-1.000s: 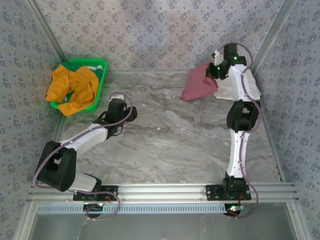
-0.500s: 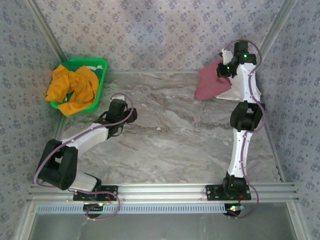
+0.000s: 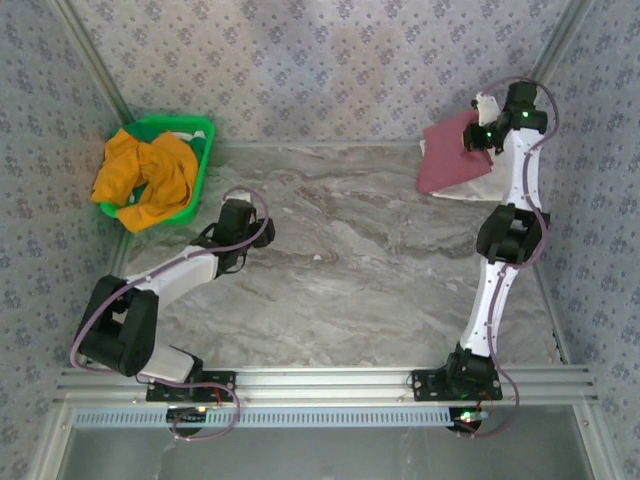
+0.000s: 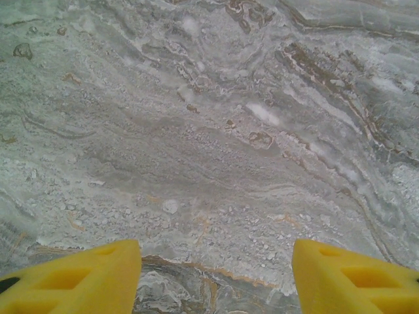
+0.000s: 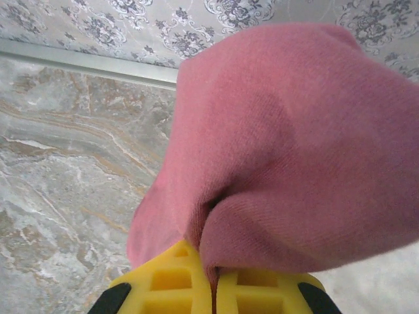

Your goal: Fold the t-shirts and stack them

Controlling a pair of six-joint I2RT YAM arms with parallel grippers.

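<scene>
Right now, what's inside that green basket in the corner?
A crumpled mustard-orange t-shirt fills the green basket and spills over its left and near rims. Whatever lies beneath the shirt, including the basket's floor, is covered.

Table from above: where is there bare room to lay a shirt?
The widest bare stretch of table lies in the middle, between the left arm and right arm. Crowded: the far-left corner, with the green basket holding the orange shirt, and the far-right corner, where the right gripper holds the maroon shirt.
</scene>
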